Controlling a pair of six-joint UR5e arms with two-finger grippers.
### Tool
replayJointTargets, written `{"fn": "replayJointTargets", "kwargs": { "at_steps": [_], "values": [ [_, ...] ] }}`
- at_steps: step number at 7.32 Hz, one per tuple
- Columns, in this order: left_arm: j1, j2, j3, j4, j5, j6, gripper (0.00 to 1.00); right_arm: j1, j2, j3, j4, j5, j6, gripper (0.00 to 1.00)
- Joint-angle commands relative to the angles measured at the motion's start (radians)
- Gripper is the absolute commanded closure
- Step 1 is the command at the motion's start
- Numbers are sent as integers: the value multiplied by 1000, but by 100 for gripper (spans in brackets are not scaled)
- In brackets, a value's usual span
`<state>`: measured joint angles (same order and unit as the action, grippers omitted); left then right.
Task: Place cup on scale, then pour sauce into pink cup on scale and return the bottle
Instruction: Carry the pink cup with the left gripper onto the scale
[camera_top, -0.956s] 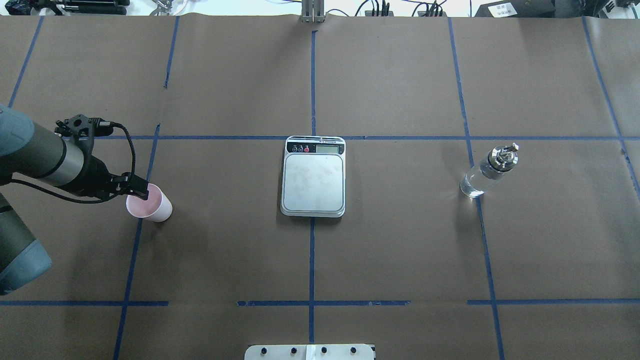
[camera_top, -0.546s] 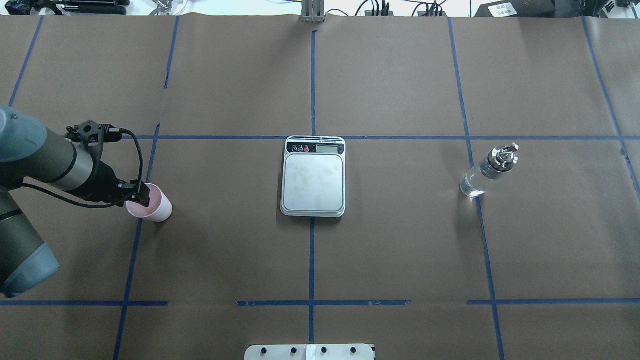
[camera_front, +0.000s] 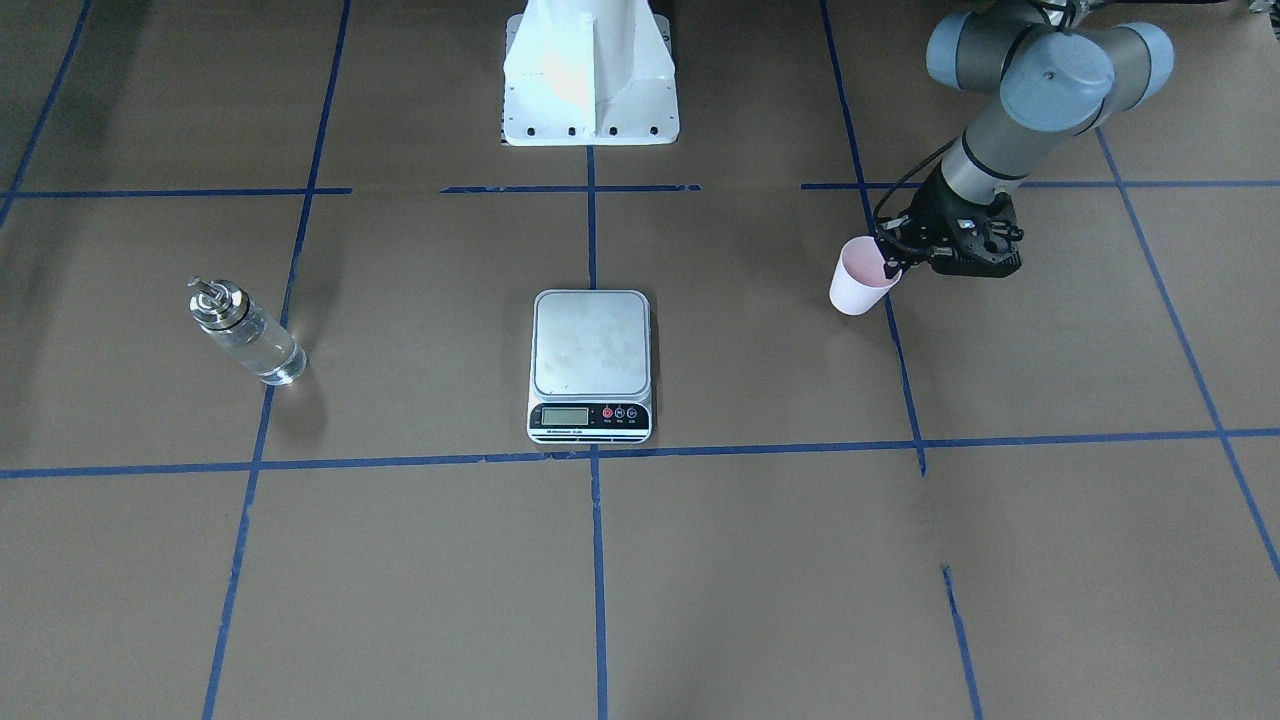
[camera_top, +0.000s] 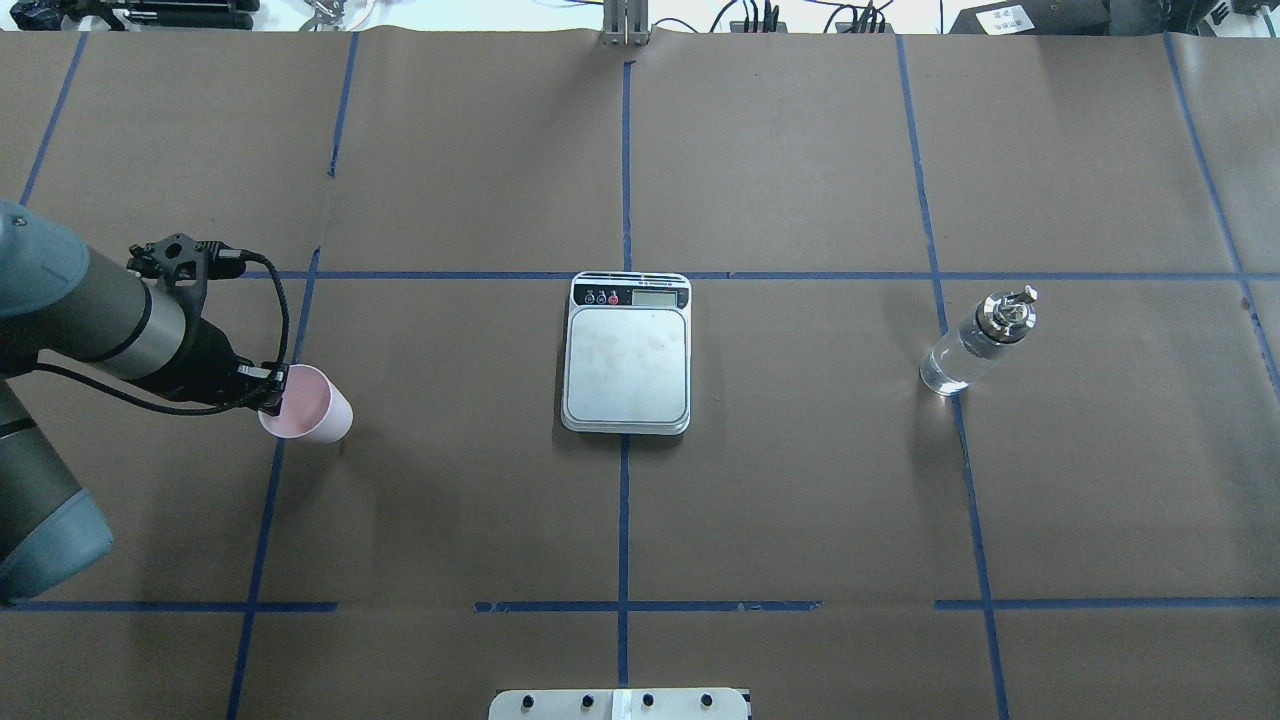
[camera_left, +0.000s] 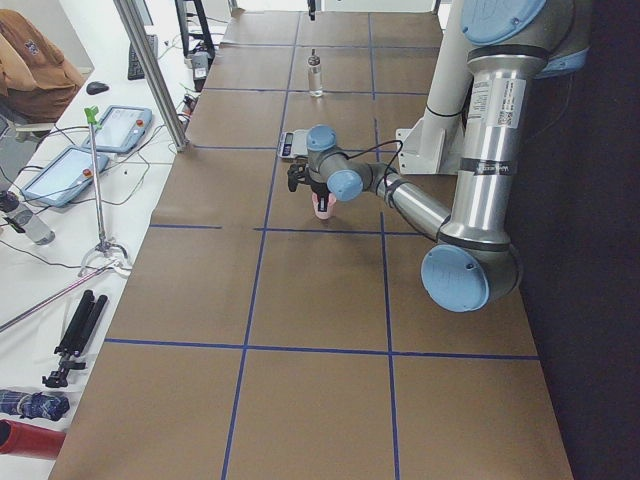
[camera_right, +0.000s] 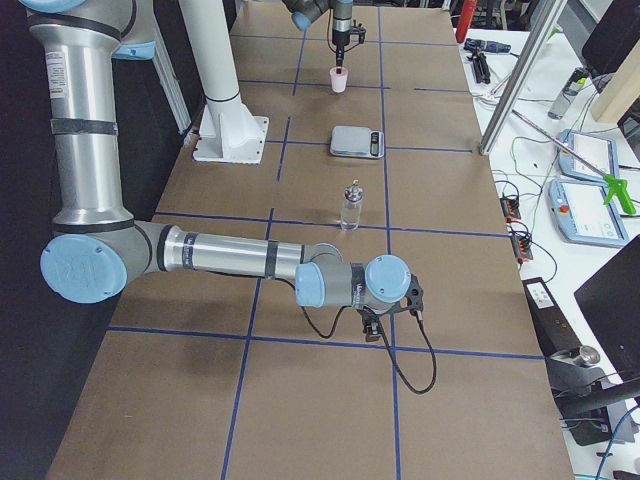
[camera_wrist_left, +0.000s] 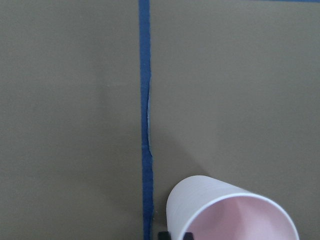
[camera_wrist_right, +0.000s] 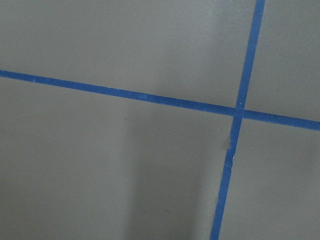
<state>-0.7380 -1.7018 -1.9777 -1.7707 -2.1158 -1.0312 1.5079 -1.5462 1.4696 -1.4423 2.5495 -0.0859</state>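
Note:
The pale pink cup (camera_top: 308, 405) is at the table's left, its near rim pinched by my left gripper (camera_top: 272, 390). It looks tilted and just off the paper. It also shows in the front view (camera_front: 858, 280) under the left gripper (camera_front: 893, 262) and in the left wrist view (camera_wrist_left: 230, 212). The scale (camera_top: 627, 365) lies at the centre with a bare platform. The glass bottle (camera_top: 975, 345) with clear sauce stands at the right. My right gripper (camera_right: 372, 325) shows only in the right side view, low over the table; I cannot tell its state.
Blue tape lines (camera_top: 623, 500) cross the brown paper cover. The robot's white base (camera_front: 590, 75) stands at the table's near edge. Tablets (camera_left: 95, 130) and a stand (camera_left: 100, 200) sit beyond the table's far edge.
My left gripper closed on the cup's rim. The cup has since shifted slightly right and looks a little lifted. Scale and bottle have not moved.

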Motion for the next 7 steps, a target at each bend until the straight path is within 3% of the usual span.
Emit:
{"fn": "replayJointTargets", "kwargs": {
  "at_steps": [1,3,5,7],
  "values": [
    [-1,-164,-82,277,25,-4,100,-3,0,0,0,0,0,0],
    [90,-365,27,287,31,-203,100,-18,0,2,3,0,0,0],
    [124,-554,226,281,31,-221,100,-23,0,2,11,-2,0,0],
    [126,-659,283,277,52,-245,100,-26,-2,2,22,1,2,0]
  ]
}}
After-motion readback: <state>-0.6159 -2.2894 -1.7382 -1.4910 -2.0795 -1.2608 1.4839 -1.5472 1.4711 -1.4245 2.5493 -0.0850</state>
